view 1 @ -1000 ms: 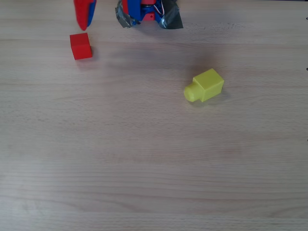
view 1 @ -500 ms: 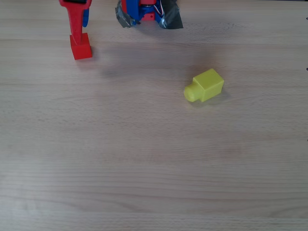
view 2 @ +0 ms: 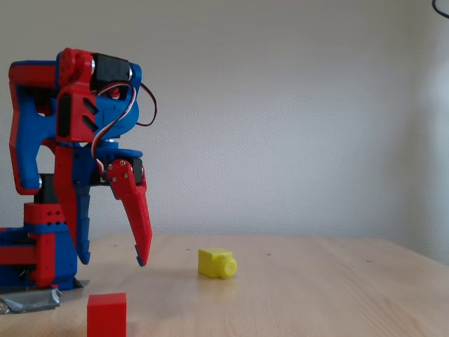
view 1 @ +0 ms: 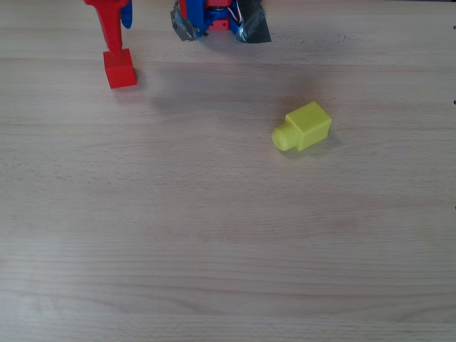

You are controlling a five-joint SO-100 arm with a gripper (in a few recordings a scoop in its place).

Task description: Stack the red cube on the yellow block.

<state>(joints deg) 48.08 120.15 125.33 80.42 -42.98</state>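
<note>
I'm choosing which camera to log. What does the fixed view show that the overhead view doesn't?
Fixed view alone: the arm's full height, the wall, and the gripper with open jaws, its tips above the table. Overhead view alone: the floor layout, with the gripper overlapping the red cube, far left of the yellow block. Both share the cube, the block and the table.

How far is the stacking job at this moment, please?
Nothing is stacked yet: the red cube rests on the table, far from the yellow block, which lies on its side with its stub pointing sideways. In hand: the gripper hangs open above the cube, fingers pointing down, not gripping it. Left: grasp, lift, carry across and place the cube on the block.
</note>
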